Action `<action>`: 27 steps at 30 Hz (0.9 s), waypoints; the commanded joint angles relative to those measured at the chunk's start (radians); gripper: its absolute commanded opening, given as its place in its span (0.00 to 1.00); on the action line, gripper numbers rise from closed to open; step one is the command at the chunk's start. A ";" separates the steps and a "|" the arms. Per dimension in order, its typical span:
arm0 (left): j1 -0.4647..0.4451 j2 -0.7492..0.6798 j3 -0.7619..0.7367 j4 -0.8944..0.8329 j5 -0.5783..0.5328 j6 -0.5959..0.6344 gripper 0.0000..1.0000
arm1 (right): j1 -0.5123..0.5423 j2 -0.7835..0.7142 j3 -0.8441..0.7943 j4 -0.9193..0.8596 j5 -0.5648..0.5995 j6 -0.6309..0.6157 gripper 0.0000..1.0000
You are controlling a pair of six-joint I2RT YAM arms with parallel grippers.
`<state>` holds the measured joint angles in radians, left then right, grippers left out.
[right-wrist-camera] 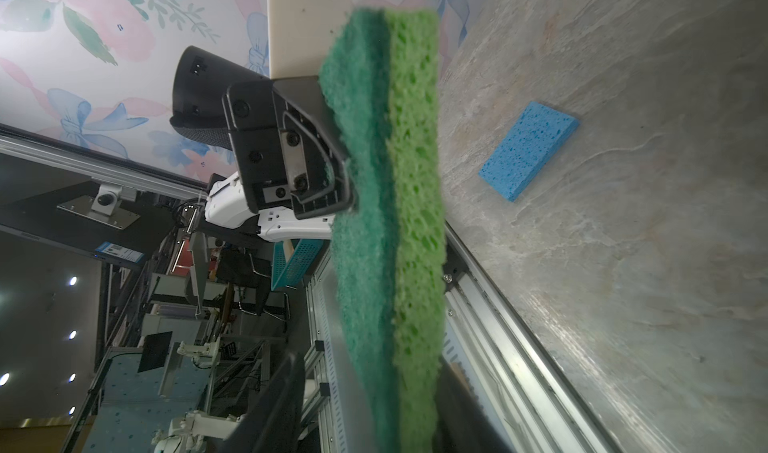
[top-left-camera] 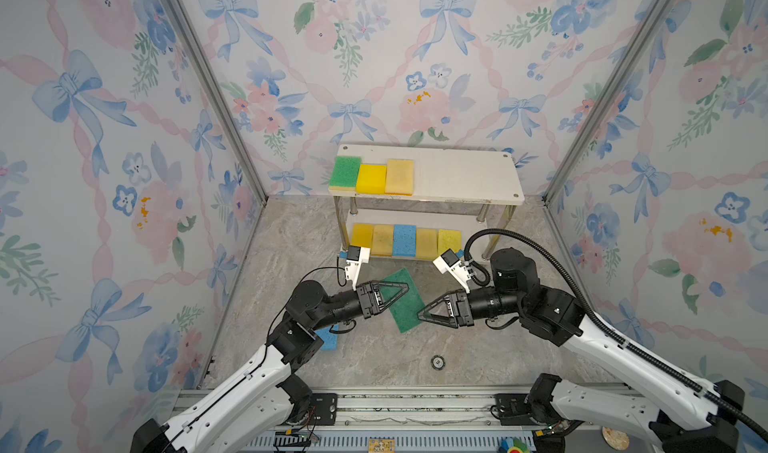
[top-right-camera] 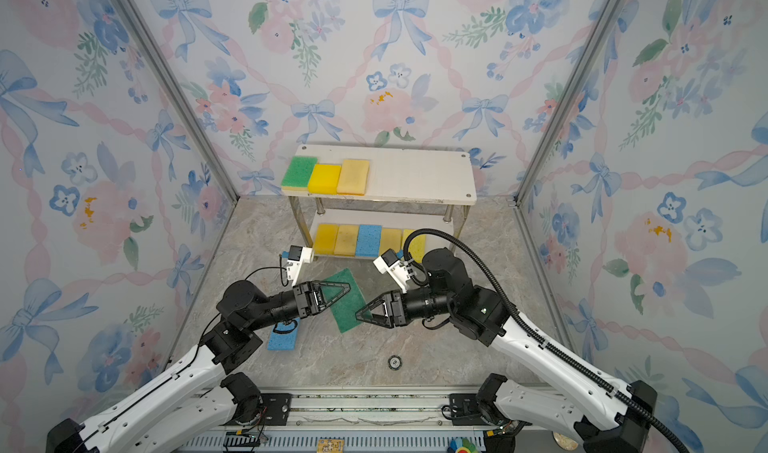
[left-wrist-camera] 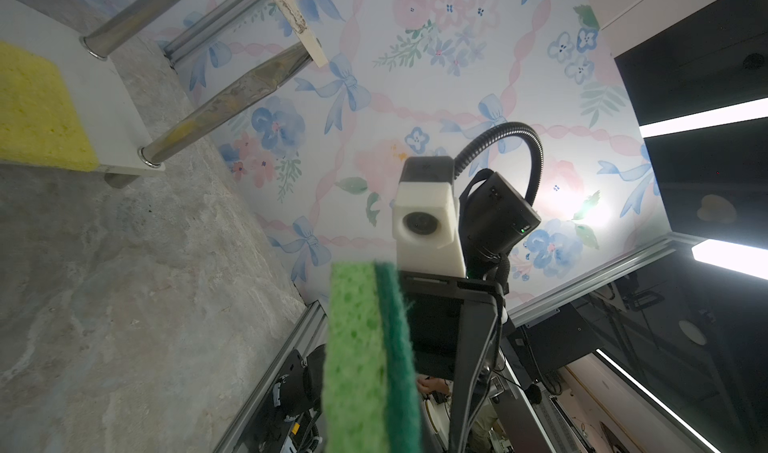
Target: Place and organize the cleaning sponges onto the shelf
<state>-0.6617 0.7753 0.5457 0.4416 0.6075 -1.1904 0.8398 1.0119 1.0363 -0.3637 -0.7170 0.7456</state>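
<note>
As left arm [top-right-camera: 187, 367] overhangs, blue sponge [top-right-camera: 280, 342] lies flat

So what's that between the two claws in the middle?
A green scourer sponge: the left gripper is shut on it, and its other end reaches the right gripper. Both top views show it.

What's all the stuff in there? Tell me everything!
shelf: one, white with chrome legs, back of the table.
top-board sponges: three, green, yellow, tan, left end.
lower-board sponges: five, yellow, tan, blue, tan, pale yellow, one row.
green scourer: one, green, between the grippers.
blue sponge: one, blue, table, under left arm.
round disc: one, black-and-white, table front.
left gripper: one, black, shut on the green scourer.
right gripper: one, black, open at the scourer's other end.
</note>
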 commanded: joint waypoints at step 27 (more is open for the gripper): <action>0.020 0.007 -0.012 0.020 0.035 -0.024 0.02 | 0.185 0.075 0.251 -0.405 0.509 -0.252 0.38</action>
<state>-0.6472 0.7891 0.5327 0.4450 0.6224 -1.2091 1.0164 1.0790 1.2625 -0.7677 -0.2272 0.5041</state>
